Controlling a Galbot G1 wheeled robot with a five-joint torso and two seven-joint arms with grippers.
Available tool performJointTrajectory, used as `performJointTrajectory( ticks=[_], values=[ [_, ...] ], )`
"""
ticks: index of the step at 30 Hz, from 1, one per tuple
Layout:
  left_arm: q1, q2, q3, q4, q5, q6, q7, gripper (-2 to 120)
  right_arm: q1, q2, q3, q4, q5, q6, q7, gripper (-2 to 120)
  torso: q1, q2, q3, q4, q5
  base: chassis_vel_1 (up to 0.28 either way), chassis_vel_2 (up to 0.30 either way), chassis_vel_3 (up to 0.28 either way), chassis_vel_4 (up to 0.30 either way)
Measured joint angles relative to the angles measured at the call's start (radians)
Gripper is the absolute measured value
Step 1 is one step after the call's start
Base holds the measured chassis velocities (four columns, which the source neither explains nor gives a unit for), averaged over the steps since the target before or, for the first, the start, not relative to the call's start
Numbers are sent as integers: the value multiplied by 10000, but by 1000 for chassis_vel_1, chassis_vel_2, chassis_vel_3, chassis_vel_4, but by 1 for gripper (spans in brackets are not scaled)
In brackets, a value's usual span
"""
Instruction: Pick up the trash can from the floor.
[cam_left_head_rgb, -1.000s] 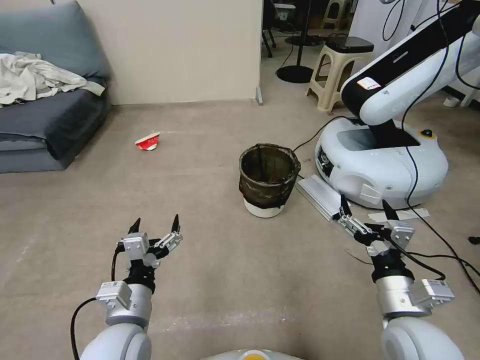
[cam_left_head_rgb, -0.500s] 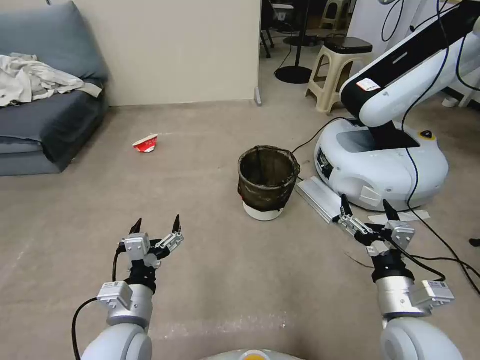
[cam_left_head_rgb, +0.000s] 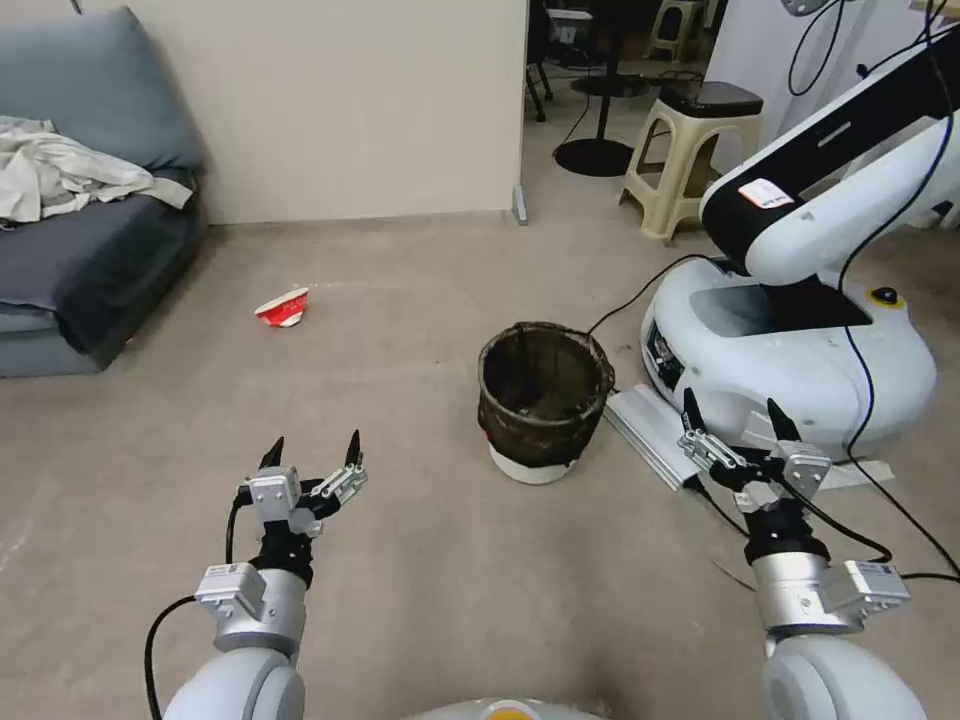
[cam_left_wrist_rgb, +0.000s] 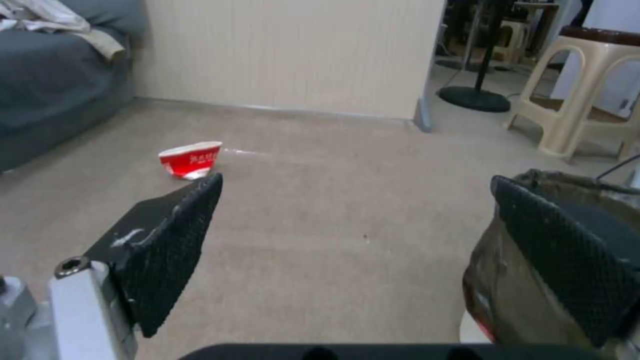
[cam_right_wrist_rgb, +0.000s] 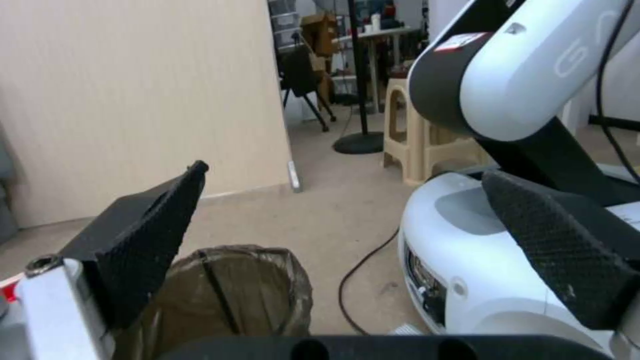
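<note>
Beige floor (cam_left_head_rgb: 420, 330) carries the trash can (cam_left_head_rgb: 543, 400), upright beside another robot's white base (cam_left_head_rgb: 790, 350), not yet lifted. Left gripper (cam_left_head_rgb: 312, 451) and right gripper (cam_left_head_rgb: 733, 418) hover short of it, jaws spread, empty. Approach, grasp and lift remain.

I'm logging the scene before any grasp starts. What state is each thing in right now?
trash can: upright on the floor, lined with a black bag, not held
left gripper: open, held above the floor, apart from the trash can
right gripper: open, held well above the floor, short of the trash can, not touching it
paper cup: crushed, lying on its side
stool: upright
</note>
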Motion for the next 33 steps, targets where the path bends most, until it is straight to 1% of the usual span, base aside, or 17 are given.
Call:
performJointTrajectory(
  ticks=[23,30,33],
  values=[
    [-18,-15,24,97,1,-42,9,100,-20,-8,10,9,-32,20,9,100,-1,0,0,0,0,-133,139,130,-131],
    [-69,-15,32,170,2,-44,10,100,29,-35,6,-12,-31,28,10,100,0,0,0,0,-1,-42,41,45,-46],
    [-196,51,60,313,-18,-44,10,100,59,-45,-2,-95,-39,35,12,100,-1,0,-1,0,0,0,0,0,0]
  ],
)
